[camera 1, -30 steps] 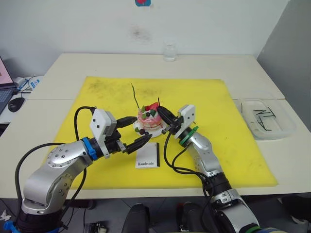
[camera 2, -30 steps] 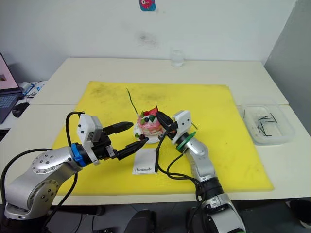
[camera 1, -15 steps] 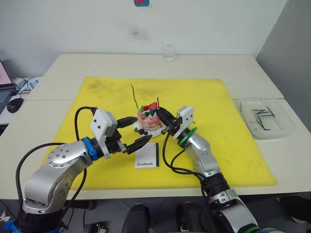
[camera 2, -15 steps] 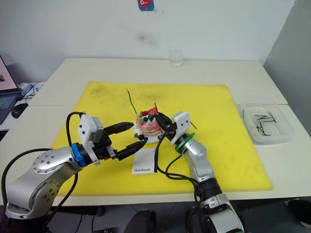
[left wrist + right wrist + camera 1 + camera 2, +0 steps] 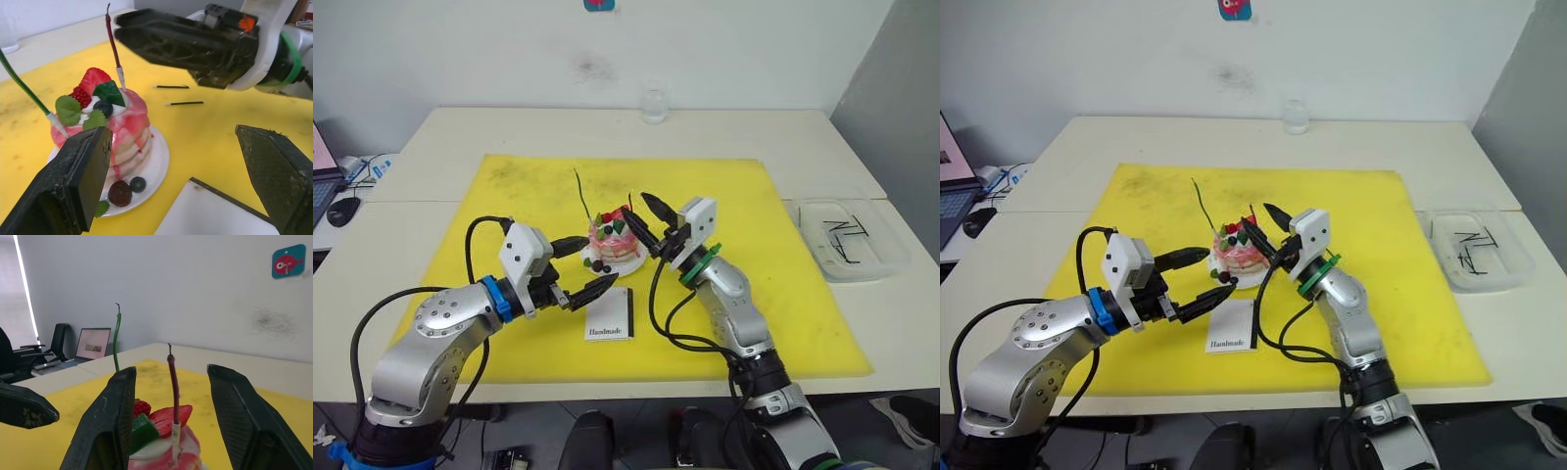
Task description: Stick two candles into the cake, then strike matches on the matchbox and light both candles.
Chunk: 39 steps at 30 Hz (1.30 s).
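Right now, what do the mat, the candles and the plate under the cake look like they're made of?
Mat: probably foam or soft rubber, matte yellow, with dark scuffs.
Candles: likely wax; the green candle and the red candle are thin, slightly wavy, glossy, with pale bases stuck in the cake.
Plate: smooth glossy white, ceramic or plastic; can't tell which.

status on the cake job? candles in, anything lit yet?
Done: green candle and red candle both stand in the cake, unlit. In hand: nothing; right gripper open beside the red candle, left gripper open. Left: matches on the mat, matchbox untouched, striking and lighting.
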### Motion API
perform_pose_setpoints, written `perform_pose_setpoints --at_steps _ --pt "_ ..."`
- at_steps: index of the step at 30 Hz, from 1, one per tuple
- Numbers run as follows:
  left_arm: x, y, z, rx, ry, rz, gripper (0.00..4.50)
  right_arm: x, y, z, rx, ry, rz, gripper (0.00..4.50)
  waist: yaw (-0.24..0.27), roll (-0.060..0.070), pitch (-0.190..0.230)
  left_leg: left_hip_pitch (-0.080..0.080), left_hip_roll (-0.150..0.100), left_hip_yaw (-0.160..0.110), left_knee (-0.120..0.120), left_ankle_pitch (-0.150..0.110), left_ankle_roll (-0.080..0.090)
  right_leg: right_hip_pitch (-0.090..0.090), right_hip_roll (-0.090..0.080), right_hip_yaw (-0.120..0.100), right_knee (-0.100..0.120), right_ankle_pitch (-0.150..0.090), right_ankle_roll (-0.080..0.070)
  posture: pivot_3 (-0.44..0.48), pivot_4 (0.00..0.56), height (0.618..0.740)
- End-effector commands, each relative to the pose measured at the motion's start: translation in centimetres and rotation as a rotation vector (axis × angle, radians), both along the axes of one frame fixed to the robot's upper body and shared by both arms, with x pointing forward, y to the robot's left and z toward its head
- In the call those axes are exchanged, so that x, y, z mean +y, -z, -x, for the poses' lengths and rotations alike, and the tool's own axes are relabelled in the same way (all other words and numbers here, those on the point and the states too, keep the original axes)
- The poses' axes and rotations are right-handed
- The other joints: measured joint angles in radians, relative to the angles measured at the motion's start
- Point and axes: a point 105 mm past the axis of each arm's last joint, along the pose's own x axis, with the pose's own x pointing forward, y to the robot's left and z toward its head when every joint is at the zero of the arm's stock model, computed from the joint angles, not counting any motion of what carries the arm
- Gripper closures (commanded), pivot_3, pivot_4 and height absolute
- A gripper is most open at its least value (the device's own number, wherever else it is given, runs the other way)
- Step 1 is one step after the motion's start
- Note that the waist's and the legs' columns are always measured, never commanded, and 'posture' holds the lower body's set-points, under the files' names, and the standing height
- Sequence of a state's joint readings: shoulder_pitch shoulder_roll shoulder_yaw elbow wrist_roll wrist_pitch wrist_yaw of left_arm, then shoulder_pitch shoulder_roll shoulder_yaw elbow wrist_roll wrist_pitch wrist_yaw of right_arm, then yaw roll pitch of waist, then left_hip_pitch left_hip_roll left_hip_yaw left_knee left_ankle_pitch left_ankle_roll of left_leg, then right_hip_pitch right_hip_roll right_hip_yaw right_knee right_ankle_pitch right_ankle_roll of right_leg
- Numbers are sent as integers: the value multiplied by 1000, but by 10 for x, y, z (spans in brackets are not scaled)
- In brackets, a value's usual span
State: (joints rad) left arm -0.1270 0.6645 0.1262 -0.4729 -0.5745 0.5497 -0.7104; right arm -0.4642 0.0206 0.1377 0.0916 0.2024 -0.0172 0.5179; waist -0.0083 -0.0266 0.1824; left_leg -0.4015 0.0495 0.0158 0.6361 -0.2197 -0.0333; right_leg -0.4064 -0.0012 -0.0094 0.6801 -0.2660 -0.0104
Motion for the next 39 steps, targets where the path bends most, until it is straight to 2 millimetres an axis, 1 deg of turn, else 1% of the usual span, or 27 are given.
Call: perform_pose_setpoints --at_steps 1,3,6,7,9,13,14,16,18,21,25,32,39 --pt "17 -9 -1 81 -40 38 0 -14 -15 11 -41 -16 38 2121 -1 0 0 0 0 0 0 0 0 0 0 0 0 0 0 0 150 740" --pt "27 -4 7 235 -16 55 0 -25 -13 17 -33 -29 112 2121 -2 0 0 0 0 0 -1 0 0 0 0 0 0 0 0 0 150 740" --pt "38 -4 16 425 15 88 0 -38 -5 26 4 -62 221 2121 -2 0 0 0 0 0 -2 0 0 -1 0 -1 0 -1 -1 0 150 740" --pt "41 -4 20 508 28 108 0 -41 0 31 14 -84 277 2282 -2 -1 1 0 0 0 -2 0 0 -1 0 -1 -1 -1 -1 0 150 740" --pt "48 1 28 678 37 137 0 -46 11 40 50 -133 396 2702 -3 -1 1 0 0 -1 -3 0 0 -1 0 -2 -1 -1 -1 0 150 740" --pt "53 11 38 849 27 149 0 -47 22 50 93 -181 519 4208 -9 -1 1 1 -1 -1 -5 0 0 -1 0 -1 -1 -2 -1 0 150 740" --pt "53 13 39 881 29 155 0 -47 24 52 104 -193 539 4466 -10 -1 1 1 -1 -1 -5 0 0 -1 0 -1 -1 -2 -2 0 150 740" --pt "51 17 38 914 23 173 0 -46 26 54 120 -204 563 4466 -11 -2 1 1 -1 -2 -6 0 0 -2 0 -2 -1 -2 -2 0 150 740" --pt "46 20 32 940 23 208 0 -43 31 55 139 -221 601 4466 -11 -2 1 1 -1 -2 -6 0 0 -2 0 -3 -1 -3 -3 0 150 740" --pt "43 26 26 963 2 209 0 -40 37 56 156 -245 657 4466 -13 -3 1 1 -1 -2 -6 0 0 -1 0 -3 -1 -3 -3 0 150 740" --pt "39 33 26 998 1 194 0 -35 42 57 175 -272 695 4466 -17 -3 2 1 -1 -2 -6 0 0 -1 0 -2 -1 -3 -2 0 150 740" --pt "25 37 20 1029 39 254 0 -26 50 55 193 -298 760 4466 -18 -4 2 1 -1 -2 -6 0 0 -2 0 -2 -1 -3 -2 0 150 740" --pt "19 49 19 1050 33 236 0 -22 61 57 237 -336 812 4466 -18 -4 1 1 -1 -2 -6 0 0 -2 0 -2 -1 -3 -2 0 150 740"
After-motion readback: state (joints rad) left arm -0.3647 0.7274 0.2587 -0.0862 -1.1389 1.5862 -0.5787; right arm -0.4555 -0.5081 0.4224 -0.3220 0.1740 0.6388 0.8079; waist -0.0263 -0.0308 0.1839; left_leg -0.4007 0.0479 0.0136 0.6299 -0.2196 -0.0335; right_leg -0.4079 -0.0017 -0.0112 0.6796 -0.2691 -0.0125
